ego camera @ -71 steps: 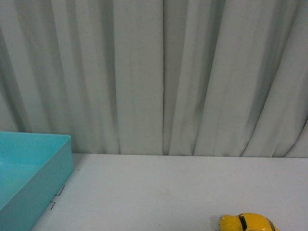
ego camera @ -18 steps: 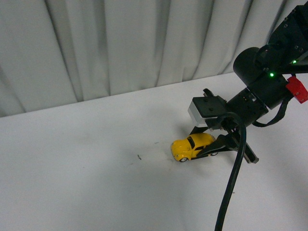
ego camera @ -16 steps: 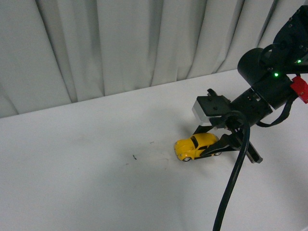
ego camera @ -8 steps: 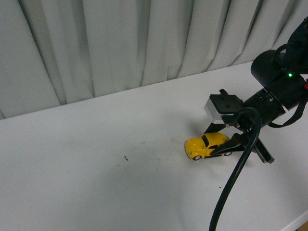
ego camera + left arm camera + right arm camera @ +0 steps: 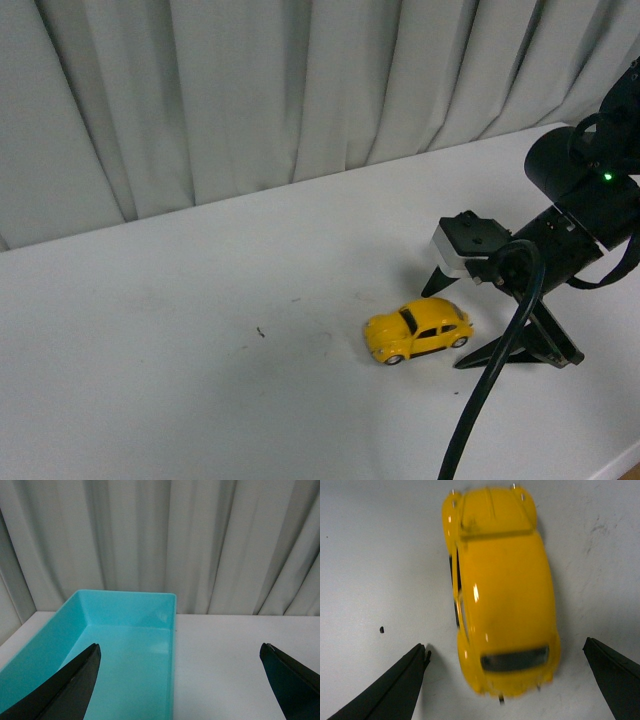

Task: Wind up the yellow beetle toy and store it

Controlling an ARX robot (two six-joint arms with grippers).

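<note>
The yellow beetle toy (image 5: 418, 330) stands on its wheels on the white table (image 5: 180, 380), nose pointing left. My right gripper (image 5: 444, 328) is open, low over the table just behind the toy's rear, with one finger on each side and neither touching it. In the right wrist view the toy (image 5: 502, 590) lies between the spread fingers (image 5: 395, 685), slightly blurred, its rear window nearest the gripper (image 5: 504, 645). My left gripper (image 5: 178, 650) is open and empty above the edge of a turquoise box (image 5: 125, 645). The left arm is out of the front view.
Grey curtains (image 5: 250, 90) hang behind the table. The table's front edge (image 5: 620, 462) shows at the lower right. The right arm's black cable (image 5: 490, 400) hangs in front. A small dark speck (image 5: 260, 332) lies left of the toy. The box is empty.
The toy sat deep between my right fingers before. Now the gripper has drawn back to the right and the toy stands mostly in front of the fingertips. The front view has also shifted.
</note>
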